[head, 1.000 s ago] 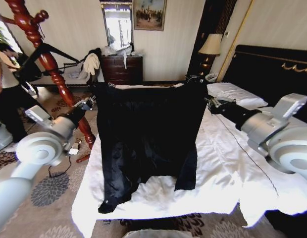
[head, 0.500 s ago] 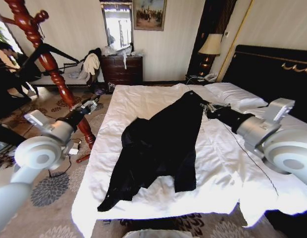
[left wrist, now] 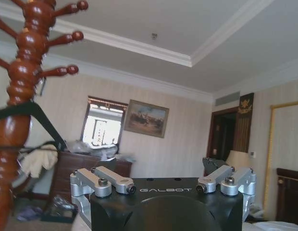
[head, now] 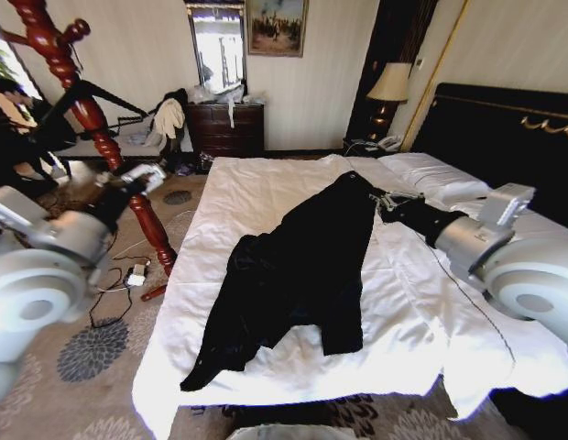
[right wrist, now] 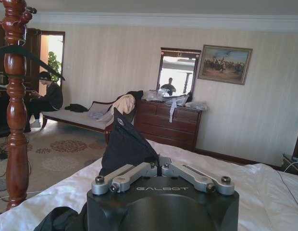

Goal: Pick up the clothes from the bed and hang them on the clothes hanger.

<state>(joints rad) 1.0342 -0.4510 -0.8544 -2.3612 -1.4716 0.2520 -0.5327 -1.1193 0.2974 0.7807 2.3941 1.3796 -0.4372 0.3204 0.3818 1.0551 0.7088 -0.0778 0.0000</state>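
1. My right gripper (head: 387,199) has its fingers clenched on the black jacket's (head: 293,275) upper corner; the jacket trails diagonally down the bed (head: 431,312).
2. My left gripper (head: 142,177), fingers spread and empty, hangs off the bed beside the wooden coat stand (head: 92,119) carrying the clothes hanger (head: 101,95).

the jacket (head: 298,275) across the middle of the head frame is plain matte black, and so is the peak of it (right wrist: 126,144) at the centre of the right wrist frame. the bed (head: 266,179) has white sheets with a thin dark cord lying across them, and a black headboard (head: 504,133) with gold trim at the upper right. the hanger (head: 87,96) at the upper left is black against a glossy red-brown wooden stand (head: 92,119). the carpet (head: 92,353) at the lower left is beige with grey flower medallions. the wall (head: 330,82) at the top is cream with faint vertical stripes. the dresser (head: 224,128) is dark brown. the lampshade (head: 390,82) is cream.
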